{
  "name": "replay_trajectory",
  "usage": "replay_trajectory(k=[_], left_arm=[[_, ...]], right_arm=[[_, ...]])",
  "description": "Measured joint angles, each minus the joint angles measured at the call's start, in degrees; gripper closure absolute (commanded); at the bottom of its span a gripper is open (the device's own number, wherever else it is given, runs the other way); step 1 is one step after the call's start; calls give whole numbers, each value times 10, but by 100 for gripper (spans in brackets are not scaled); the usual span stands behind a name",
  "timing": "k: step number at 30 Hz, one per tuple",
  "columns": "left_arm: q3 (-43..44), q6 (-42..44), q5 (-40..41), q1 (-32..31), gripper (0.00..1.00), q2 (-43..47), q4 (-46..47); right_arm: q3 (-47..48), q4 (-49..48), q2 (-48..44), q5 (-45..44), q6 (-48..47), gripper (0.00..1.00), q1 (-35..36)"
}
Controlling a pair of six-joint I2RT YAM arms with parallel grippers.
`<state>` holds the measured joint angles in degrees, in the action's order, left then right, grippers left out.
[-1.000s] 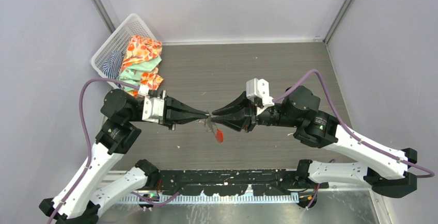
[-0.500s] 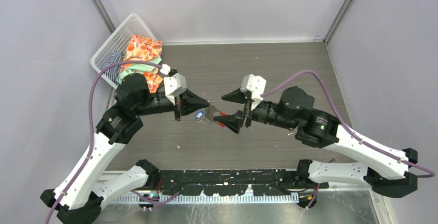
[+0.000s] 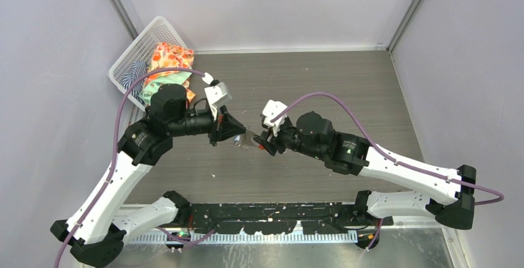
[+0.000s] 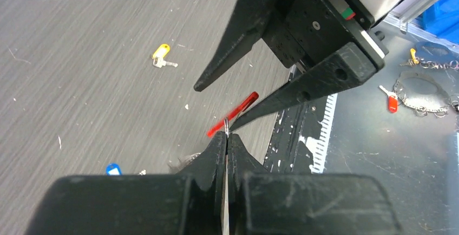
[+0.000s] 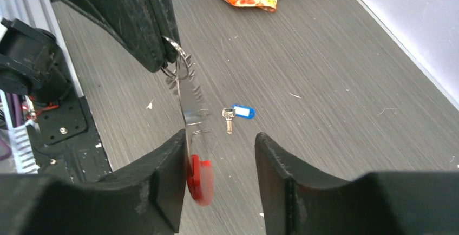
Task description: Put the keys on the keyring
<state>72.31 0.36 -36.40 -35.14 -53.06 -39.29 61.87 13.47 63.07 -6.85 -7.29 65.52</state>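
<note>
Keyring (image 3: pixel 251 139) hangs mid-frame, pinched in my left gripper (image 4: pixel 226 136), jaws fully closed. My right gripper (image 5: pixel 222 143) gapes empty around the red tag (image 5: pixel 198 180). I'd steady the ring, then fetch the blue key (image 5: pixel 237 113) lying centre-frame.

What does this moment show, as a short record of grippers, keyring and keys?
left gripper: shut on the keyring, held above the table
right gripper: open, fingers either side of the dangling red tag
blue key: loose on the table, not on the keyring
yellow key: loose on the table, apart from the blue key
progress: neither key threaded yet
</note>
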Motion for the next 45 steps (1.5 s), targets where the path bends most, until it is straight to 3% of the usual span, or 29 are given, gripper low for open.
replay_trajectory(k=[6,8,19,22,29,33,38,45], left_arm=[[16,-17,6,0,100,-15,-20],[22,-19,15,0,100,-21,-20],[68,-32,40,0,100,-87,-84],[91,-32,43,0,100,-116,-113],[124,-28,45,0,100,-165,-175],[155,7,35,0,100,-198,-239],[212,97,-21,0,100,-239,-326],[240,203,-89,0,100,-246,-411]], right_arm=[[-13,-21,-1,5,-2,95,0],[-13,-26,-1,10,0,99,2],[-9,10,5,-25,-4,99,4],[-2,24,16,-37,-7,93,4],[17,47,36,-50,-10,58,8],[19,37,19,-31,-10,53,9],[19,6,-28,41,-3,58,-1],[5,-62,-47,301,97,60,-136]])
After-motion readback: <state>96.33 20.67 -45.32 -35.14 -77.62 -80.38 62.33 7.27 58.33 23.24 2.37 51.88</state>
